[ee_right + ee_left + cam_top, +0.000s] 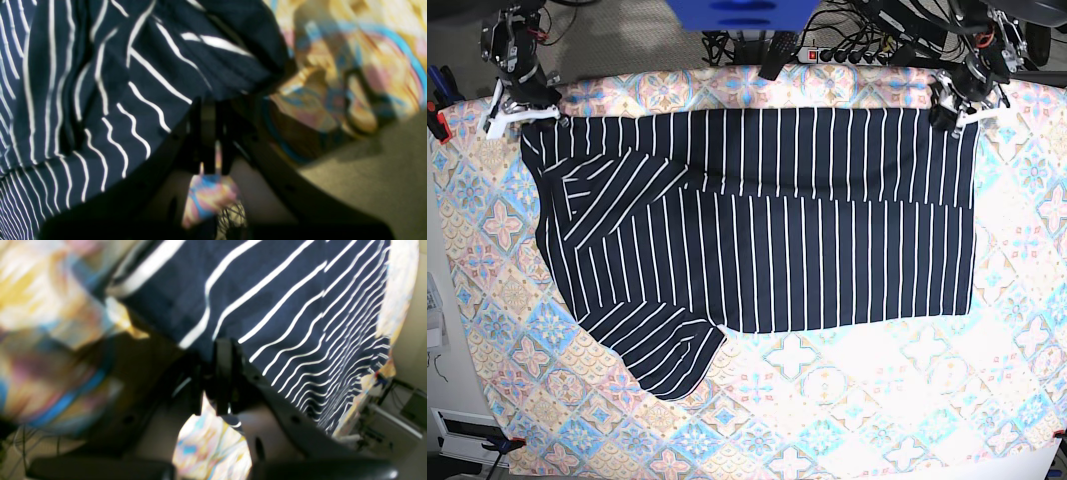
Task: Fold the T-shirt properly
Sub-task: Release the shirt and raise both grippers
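Navy white-striped T-shirt [767, 220] lies spread flat, top edge folded over.

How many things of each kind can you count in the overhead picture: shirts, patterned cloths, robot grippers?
T-shirt: 1
Patterned cloth: 1
Grippers: 2, the left gripper and the right gripper
Total: 4

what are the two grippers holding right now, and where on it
Both hold the T-shirt at its far edge: the left gripper pinches one far corner, the right gripper the other.
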`<control>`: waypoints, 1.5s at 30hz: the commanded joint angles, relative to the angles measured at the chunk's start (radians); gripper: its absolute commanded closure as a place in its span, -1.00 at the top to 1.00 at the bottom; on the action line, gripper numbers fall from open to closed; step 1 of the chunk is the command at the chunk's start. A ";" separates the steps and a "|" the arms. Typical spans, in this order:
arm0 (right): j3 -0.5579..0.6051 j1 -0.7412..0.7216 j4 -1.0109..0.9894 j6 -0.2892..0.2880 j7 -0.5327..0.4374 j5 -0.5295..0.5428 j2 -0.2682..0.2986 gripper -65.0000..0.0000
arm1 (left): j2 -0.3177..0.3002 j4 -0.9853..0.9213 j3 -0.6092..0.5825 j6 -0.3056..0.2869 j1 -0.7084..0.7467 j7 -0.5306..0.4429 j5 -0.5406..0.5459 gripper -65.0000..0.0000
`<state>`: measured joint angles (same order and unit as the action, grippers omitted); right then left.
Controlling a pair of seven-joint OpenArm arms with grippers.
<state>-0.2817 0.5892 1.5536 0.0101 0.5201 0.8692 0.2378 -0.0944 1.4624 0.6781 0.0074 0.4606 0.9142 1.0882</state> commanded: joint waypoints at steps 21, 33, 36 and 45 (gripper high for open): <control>-0.066 0.113 0.106 -0.008 -0.016 0.000 0.019 -0.95 | -0.052 0.079 0.044 -0.007 0.134 0.001 0.097 -0.83; -0.090 0.119 0.100 -0.008 -0.016 -0.002 0.018 -0.38 | -0.049 0.245 0.047 -0.005 0.145 0.055 0.165 -0.51; -0.124 0.119 0.104 -0.008 -0.016 -0.002 0.016 -0.10 | -0.052 0.258 0.047 -0.005 0.131 0.053 0.165 -0.41; -0.138 0.033 0.152 -0.008 -0.016 -0.048 0.042 0.14 | -0.098 0.254 0.041 -0.001 -0.102 0.055 0.079 -0.37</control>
<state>-0.4088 0.6102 1.6878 0.0025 0.5240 0.8196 0.2596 -0.1852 1.7023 0.7155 0.0113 0.3561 0.9646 1.1454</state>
